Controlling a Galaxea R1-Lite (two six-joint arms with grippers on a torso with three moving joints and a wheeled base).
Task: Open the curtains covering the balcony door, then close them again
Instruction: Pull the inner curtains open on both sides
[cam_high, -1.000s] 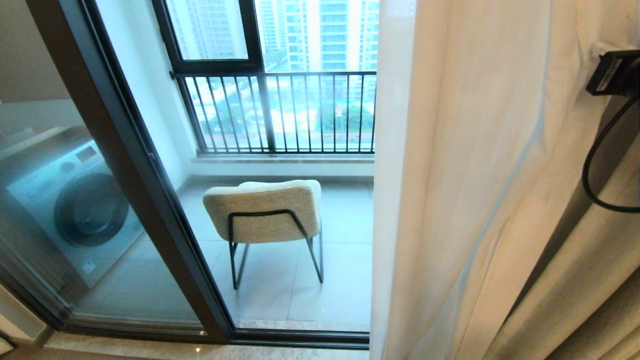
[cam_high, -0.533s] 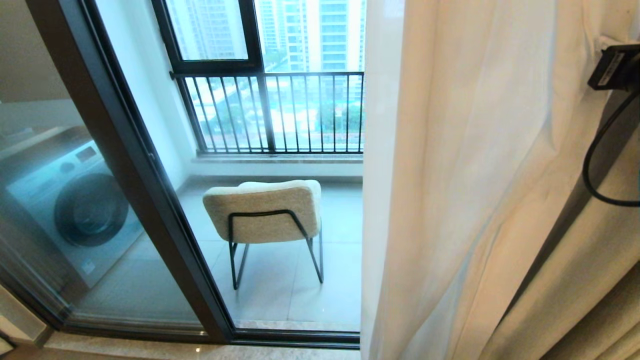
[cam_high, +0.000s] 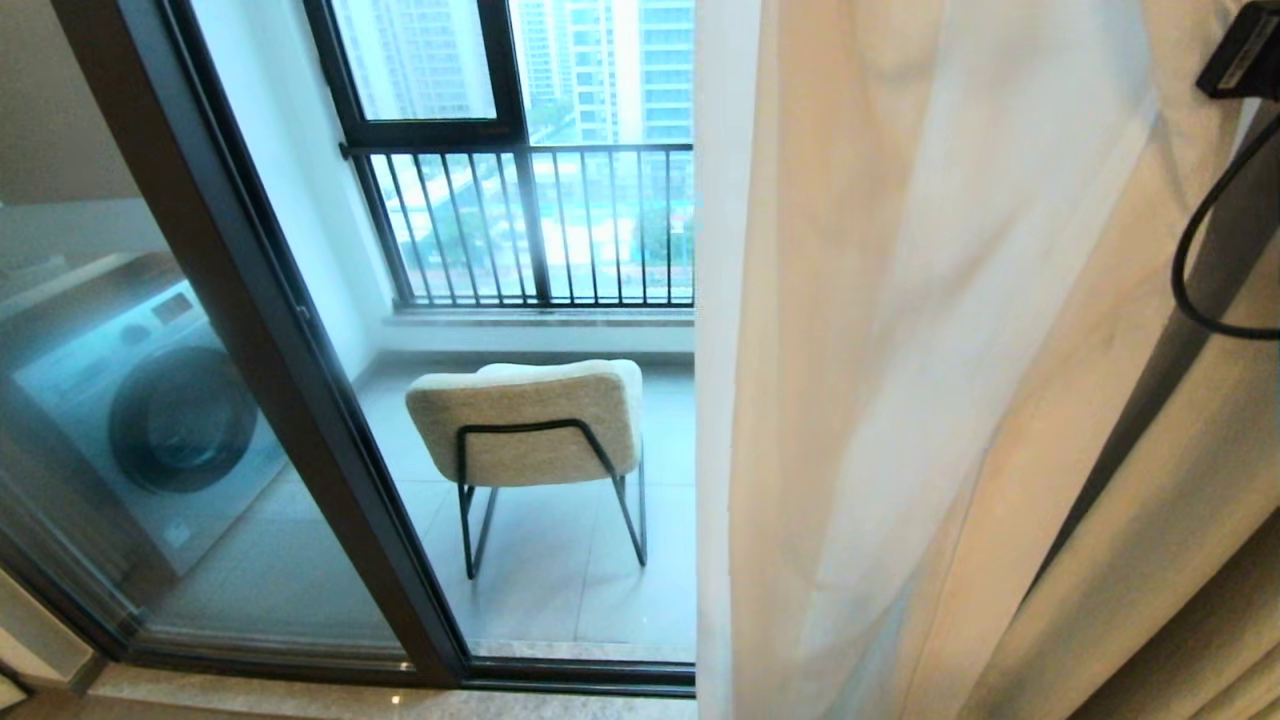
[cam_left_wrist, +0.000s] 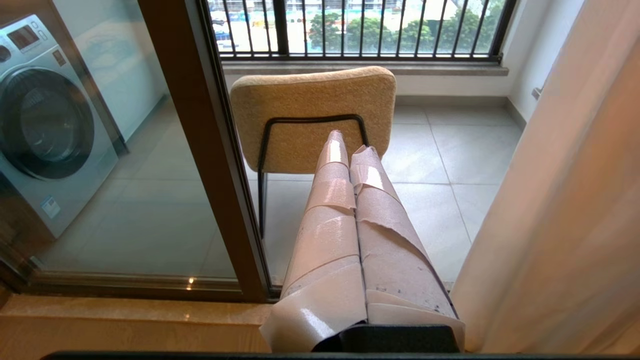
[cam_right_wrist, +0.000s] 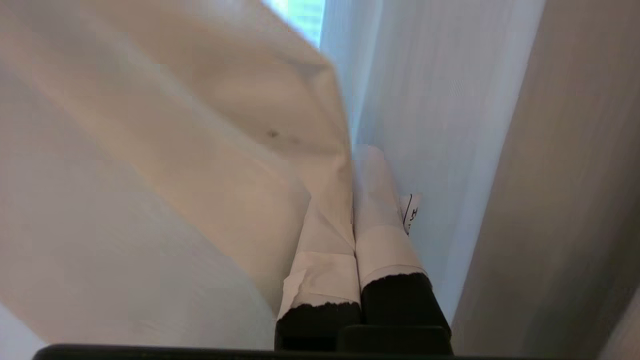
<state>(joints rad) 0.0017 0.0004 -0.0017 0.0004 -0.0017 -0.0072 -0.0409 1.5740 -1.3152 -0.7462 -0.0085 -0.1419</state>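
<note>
A beige upholstered chair (cam_high: 528, 420) with black metal legs stands beyond the dark-framed glass balcony door (cam_high: 300, 400). My right jaws (cam_right_wrist: 352, 170), closed, press into the pleated beige curtains (cam_high: 900, 400). My left jaws (cam_left_wrist: 350, 150), closed and empty, hang apart from the fabric.

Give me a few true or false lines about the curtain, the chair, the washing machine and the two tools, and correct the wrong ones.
1. The curtain covers the right part of the balcony door. True.
2. The chair on the balcony lies tipped on its side. False: it stands upright on its legs, back toward the camera.
3. A washing machine shows through the glass on the left. True.
4. The left tool grips the curtain. False: it is shut on nothing, pointing toward the chair, apart from the fabric.
5. The right tool is shut, with curtain fabric lying against it. True.
6. The curtain hides the black railing completely. False: most of the railing is in plain sight.
</note>
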